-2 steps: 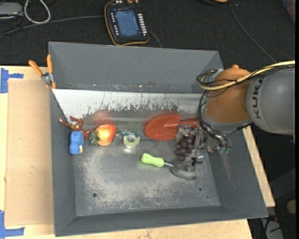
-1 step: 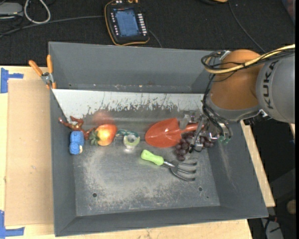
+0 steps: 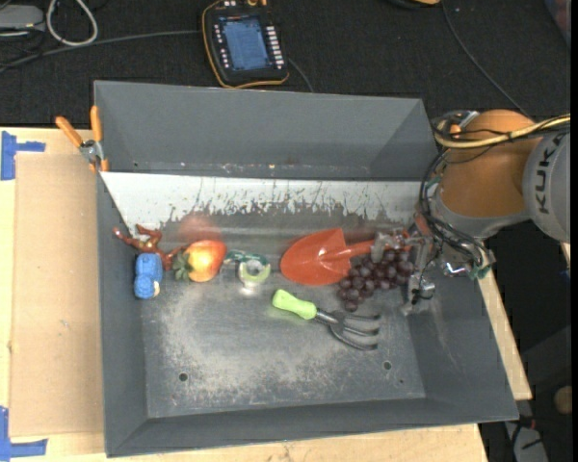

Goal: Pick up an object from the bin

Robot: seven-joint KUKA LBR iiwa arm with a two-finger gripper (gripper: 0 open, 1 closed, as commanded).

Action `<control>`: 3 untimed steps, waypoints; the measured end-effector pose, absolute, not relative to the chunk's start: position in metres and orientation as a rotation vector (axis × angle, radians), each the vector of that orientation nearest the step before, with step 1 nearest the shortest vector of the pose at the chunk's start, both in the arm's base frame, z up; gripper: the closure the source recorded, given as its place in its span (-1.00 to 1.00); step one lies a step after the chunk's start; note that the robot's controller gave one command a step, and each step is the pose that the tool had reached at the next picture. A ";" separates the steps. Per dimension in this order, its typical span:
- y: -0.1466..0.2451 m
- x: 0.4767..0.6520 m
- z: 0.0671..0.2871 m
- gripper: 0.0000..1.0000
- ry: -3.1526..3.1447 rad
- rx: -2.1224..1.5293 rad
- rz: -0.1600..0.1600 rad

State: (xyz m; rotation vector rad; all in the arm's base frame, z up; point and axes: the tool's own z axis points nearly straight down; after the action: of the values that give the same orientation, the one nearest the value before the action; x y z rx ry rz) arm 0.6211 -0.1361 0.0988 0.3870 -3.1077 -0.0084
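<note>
Hovering hand [image 3: 416,279] beside knobbly purple grape bunch [image 3: 370,275].

This looks like a robot lab. A robot arm [image 3: 491,181] reaches in at the right over a grey metal bin [image 3: 260,142]. At the top, a hand controller [image 3: 246,46] with a screen and loose cables [image 3: 72,17] lie on a dark floor [image 3: 366,56].

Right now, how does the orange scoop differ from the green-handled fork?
The orange scoop is one broad orange piece; the green-handled fork has thin dark tines. The scoop's handle points right, the fork's handle left. The scoop lies nearer the back wall than the fork. Both lie flat.
</note>
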 end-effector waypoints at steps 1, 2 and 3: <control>-0.127 0.621 0.072 -1.00 -3.141 0.271 -0.013; -0.114 0.624 0.072 1.00 -3.113 0.501 -0.007; -0.114 0.624 0.072 1.00 -3.113 0.498 -0.008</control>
State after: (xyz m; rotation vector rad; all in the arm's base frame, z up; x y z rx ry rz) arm 0.6241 -0.1141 0.0722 0.4979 -3.1130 -0.0080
